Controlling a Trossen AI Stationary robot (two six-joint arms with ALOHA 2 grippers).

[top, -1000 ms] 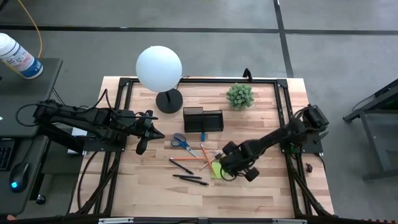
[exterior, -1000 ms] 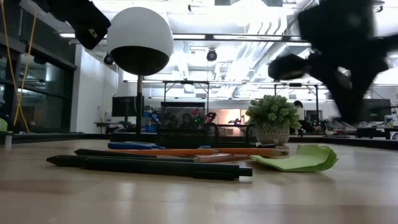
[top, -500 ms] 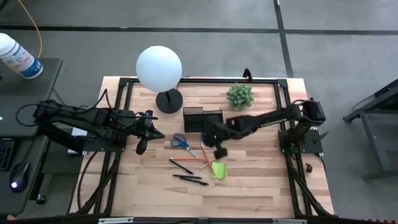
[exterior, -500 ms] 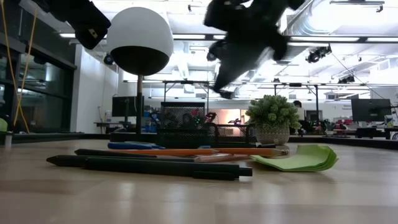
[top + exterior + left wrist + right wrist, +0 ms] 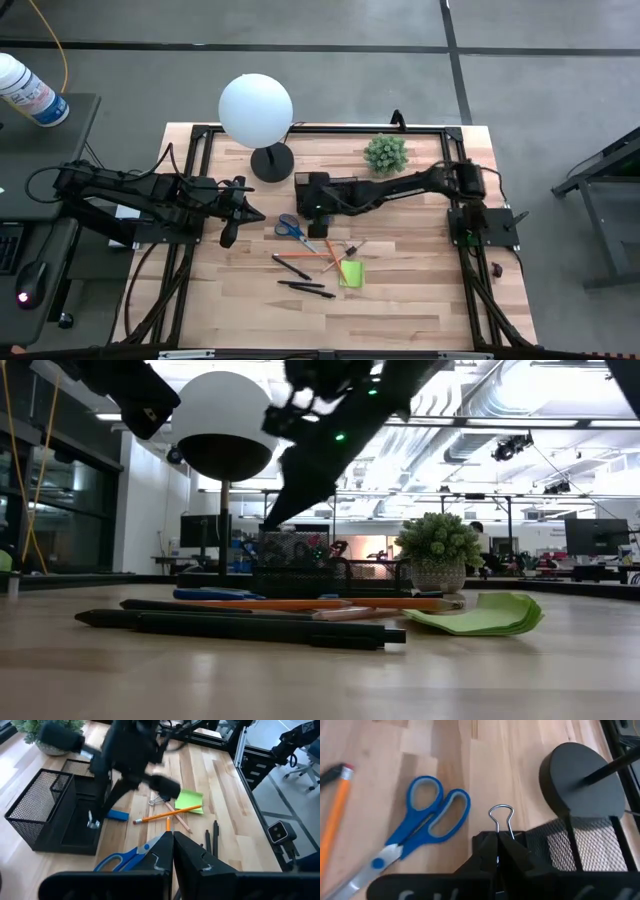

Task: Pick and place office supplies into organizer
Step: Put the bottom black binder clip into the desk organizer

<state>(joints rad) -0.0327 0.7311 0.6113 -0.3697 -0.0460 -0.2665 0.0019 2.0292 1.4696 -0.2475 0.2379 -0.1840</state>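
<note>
R arm stretched across bench, right pincer [image 5: 318,207] clamped on binder clip [image 5: 501,815] over organizer [image 5: 340,192] | L arm parked, left pincer [image 5: 173,838] together | clip body hidden

organizer [image 5: 327,192]: black mesh, upright | scissors [image 5: 295,229], pencils [image 5: 322,253], pens [image 5: 300,288], green pad [image 5: 349,272]: flat on table

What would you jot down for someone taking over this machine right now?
Right gripper: shut on a binder clip, above the organizer.
Left gripper: shut, empty, waiting at the table's left.
On the table: scissors, pencils, pens, sticky-note pad, another clip.
Done: clip picked up, not yet dropped in.
Left: release the clip, then collect the rest.
</note>
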